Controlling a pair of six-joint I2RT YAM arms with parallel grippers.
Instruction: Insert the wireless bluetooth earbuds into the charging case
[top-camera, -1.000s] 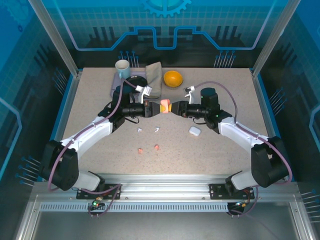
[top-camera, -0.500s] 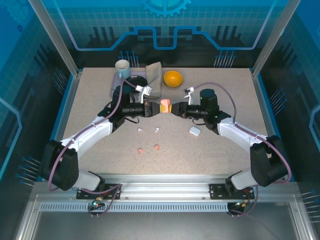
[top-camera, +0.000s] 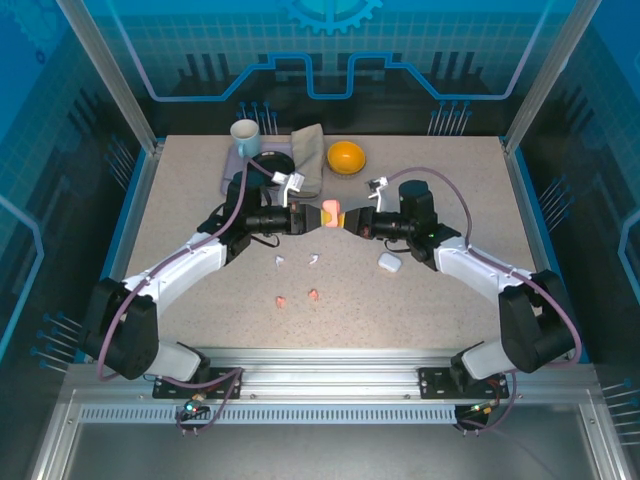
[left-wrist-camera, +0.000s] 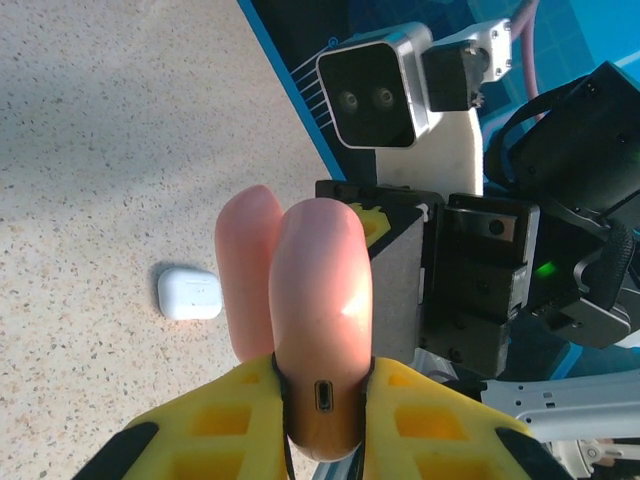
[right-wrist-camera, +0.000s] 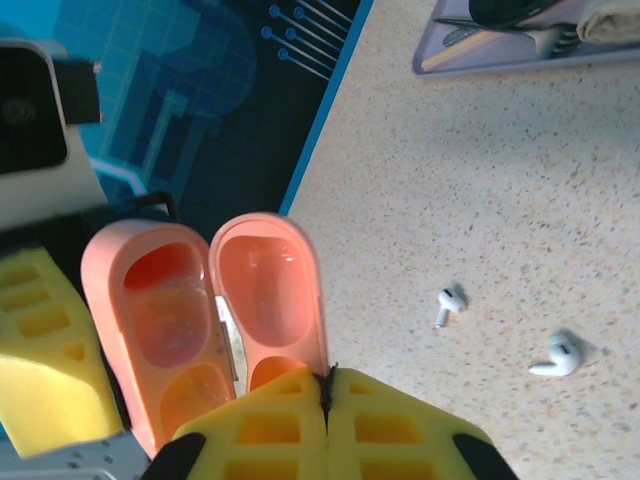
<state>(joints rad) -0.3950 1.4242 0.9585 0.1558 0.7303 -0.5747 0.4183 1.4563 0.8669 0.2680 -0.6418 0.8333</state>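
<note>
Left claw (top-camera: 303, 217) pinches the pink case (top-camera: 331, 213) by its body; right claw (top-camera: 356, 219) pinches its open lid. The earbuds (top-camera: 313, 259) lie on the counter (top-camera: 450, 180) at 6 o'clock from it. They are probably light, hard and slippery, best taken across the stem.

I see bright, even light; a soft glare patch sits on the pink case (left-wrist-camera: 318, 300), and just below it the yellow fingers (left-wrist-camera: 440, 420) are blurred.
</note>
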